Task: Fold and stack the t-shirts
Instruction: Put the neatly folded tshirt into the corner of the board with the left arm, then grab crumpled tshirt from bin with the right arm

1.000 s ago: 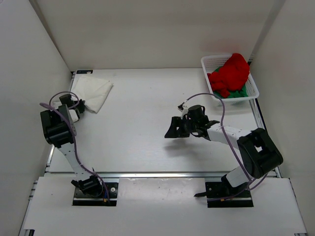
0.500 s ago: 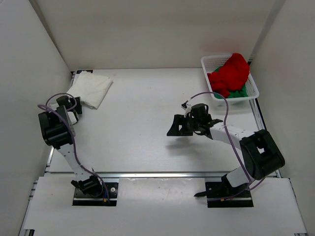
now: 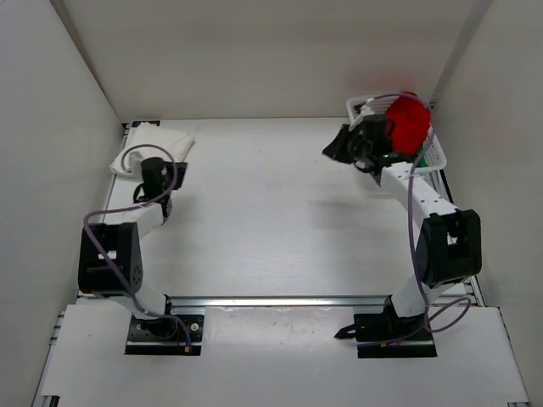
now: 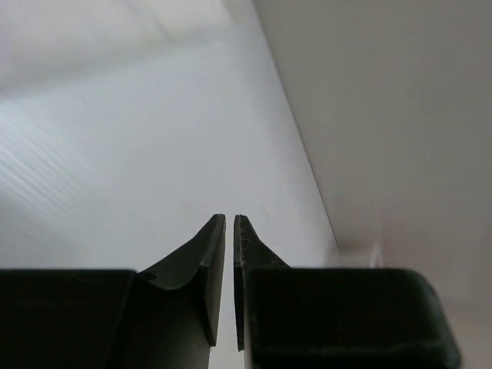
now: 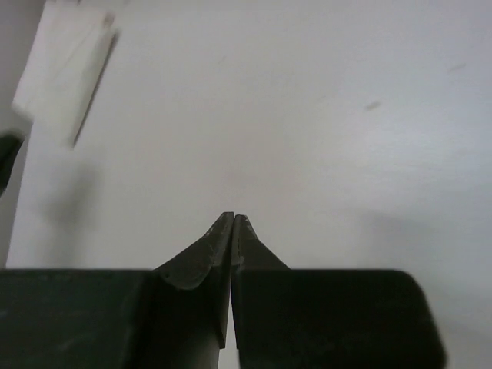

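Right arm is swung up from mid-table to the basket in the far right corner. The right gripper is now held just beside the basket's left rim. It is aimed back across the table, not into the basket. Its fingers were spread a second ago and are now pressed together with nothing between them. No cloth is taken: the red t-shirt is still heaped in the basket, and the green t-shirt is barely seen under it.

Left arm is brought in from the left edge. The left gripper is placed by the near edge of the white t-shirt, which is left folded in the far left corner. Its fingers are almost together, with a thin slit left and nothing gripped.

Judgement: the white one is taken as done and parked, and the red one is next. Nothing can be picked with the right fingers closed, so reopening and re-aiming into the basket is likely needed.
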Motion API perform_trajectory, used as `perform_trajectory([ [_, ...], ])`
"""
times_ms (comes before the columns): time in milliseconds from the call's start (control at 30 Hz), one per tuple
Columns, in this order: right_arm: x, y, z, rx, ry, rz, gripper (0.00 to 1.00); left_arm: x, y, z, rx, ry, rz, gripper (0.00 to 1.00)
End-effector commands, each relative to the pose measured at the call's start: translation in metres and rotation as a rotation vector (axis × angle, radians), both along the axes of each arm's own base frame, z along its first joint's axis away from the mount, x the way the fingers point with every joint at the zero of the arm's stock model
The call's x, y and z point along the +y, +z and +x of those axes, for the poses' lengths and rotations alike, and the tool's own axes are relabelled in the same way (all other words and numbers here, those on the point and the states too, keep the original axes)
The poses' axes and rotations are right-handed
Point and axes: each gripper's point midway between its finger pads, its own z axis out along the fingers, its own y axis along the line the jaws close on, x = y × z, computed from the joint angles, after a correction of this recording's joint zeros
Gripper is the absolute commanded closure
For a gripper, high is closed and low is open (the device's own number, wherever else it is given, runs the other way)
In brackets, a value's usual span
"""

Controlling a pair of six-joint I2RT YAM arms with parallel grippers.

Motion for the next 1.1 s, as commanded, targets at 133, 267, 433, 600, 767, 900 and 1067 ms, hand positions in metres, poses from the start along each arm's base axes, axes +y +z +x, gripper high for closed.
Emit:
perform_trajectory([
  [133,-0.199,0.009,0.091,-0.008,-0.524,-0.184,1.00,-0.209,0.054,-0.067,-0.176,-0.494,0.143,0.79],
  [267,-0.265,-0.011,0.109,0.065,-0.600,-0.254,0.98,-0.280,0.033,-0.112,-0.163,-0.751,0.165,0.80],
  [433,-0.306,-0.038,0.136,0.103,-0.640,-0.308,0.62,-0.326,-0.006,-0.165,-0.096,-0.992,0.237,0.75],
  [600,-0.323,-0.063,0.158,0.149,-0.646,-0.338,0.47,-0.337,-0.031,-0.202,-0.065,-1.131,0.272,0.71],
  [767,-0.329,-0.073,0.179,0.159,-0.675,-0.364,0.49,-0.338,-0.046,-0.215,-0.031,-1.168,0.281,0.68],
  [900,-0.321,-0.072,0.190,0.170,-0.658,-0.375,0.96,-0.337,-0.045,-0.210,-0.025,-1.160,0.269,0.68],
  [1067,-0.311,0.026,0.189,0.022,-0.679,-0.393,1.00,-0.332,-0.026,-0.197,-0.058,-1.129,0.280,0.67],
])
